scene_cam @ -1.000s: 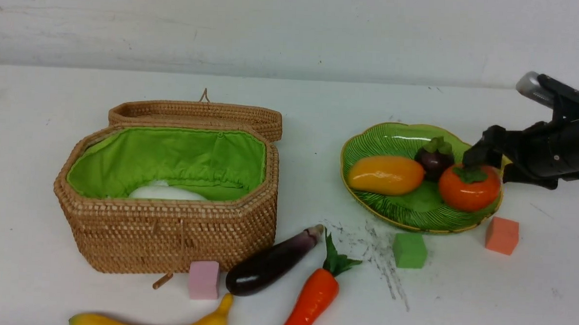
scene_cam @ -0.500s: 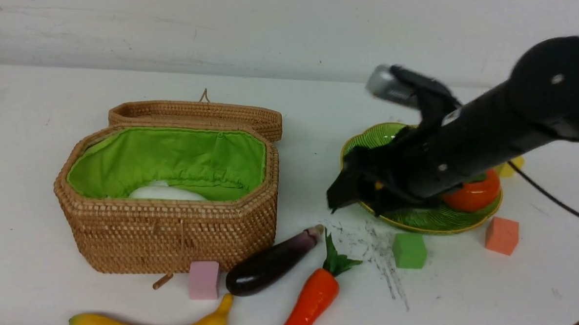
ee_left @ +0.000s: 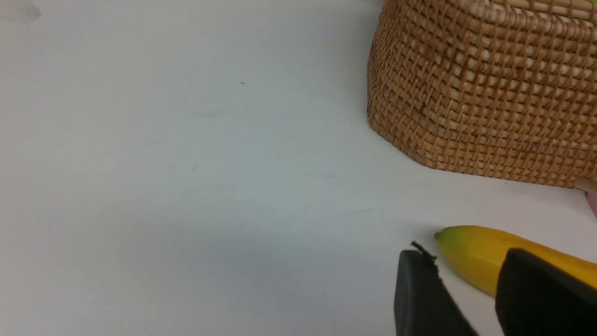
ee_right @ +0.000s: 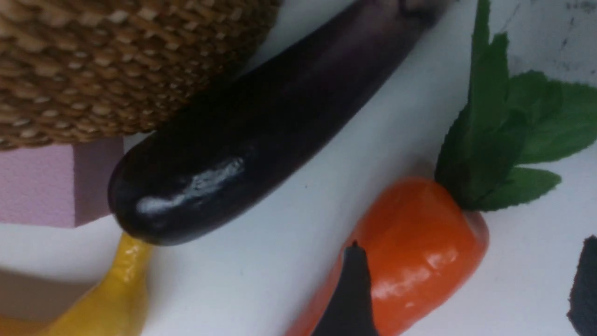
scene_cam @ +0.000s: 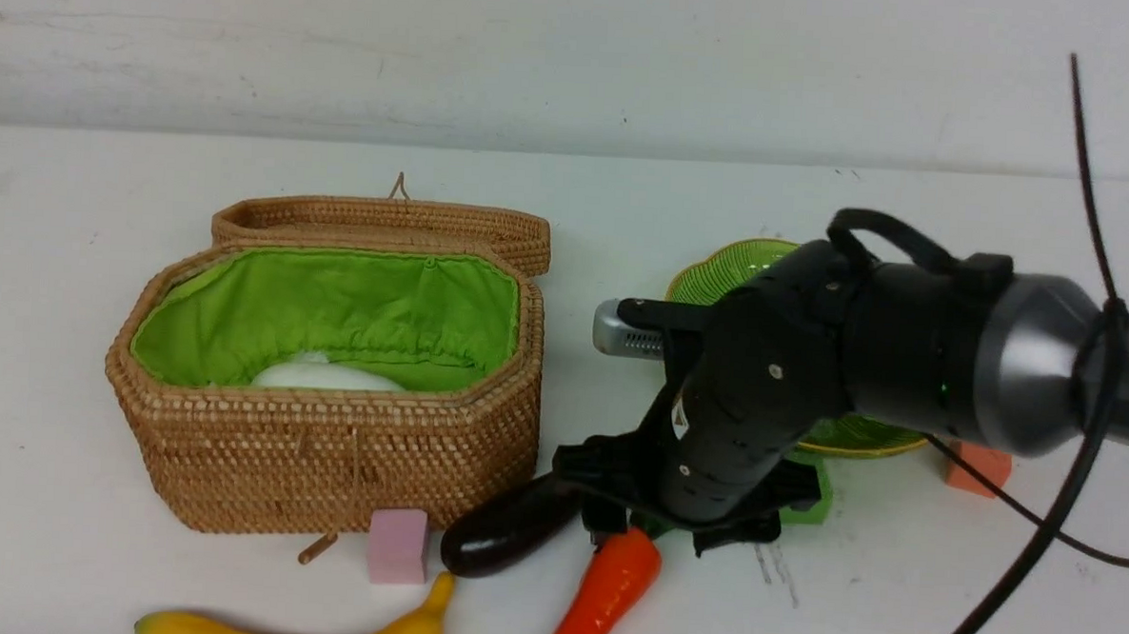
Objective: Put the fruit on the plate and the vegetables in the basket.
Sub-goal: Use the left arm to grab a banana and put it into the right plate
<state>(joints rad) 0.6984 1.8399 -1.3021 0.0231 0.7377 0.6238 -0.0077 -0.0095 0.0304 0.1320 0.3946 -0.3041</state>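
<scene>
At the near edge of the desk (scene_cam: 895, 608), just in front of the open basket (scene_cam: 330, 459), the right fingers (ee_right: 352, 298) hang spread wide over the carrot (scene_cam: 610, 586). One finger stands to either side of its thick orange shoulder, below the green leaves. They are not closed on it (whether a tip brushes the skin cannot be told). The broad end looks like the sensible place to take hold, since it gives the fingers the most to bear on.

The eggplant (scene_cam: 507, 538) lies close alongside, slanting toward the basket's woven wall, its blunt dark end beside a pink cube (scene_cam: 397, 545). A careless closing could nudge it. The basket's lid is thrown back, leaving the green lining clear to receive things from above, and a white vegetable (scene_cam: 324, 376) lies inside.

The banana (scene_cam: 408, 629) rests along the desk's front, one tip near the eggplant. Low by its other end are the left fingers (ee_left: 419, 298), slightly parted with nothing between them, apparently standing by. The plate (scene_cam: 709, 276) is largely hidden behind the right arm (scene_cam: 906, 351), so its contents cannot be made out.
</scene>
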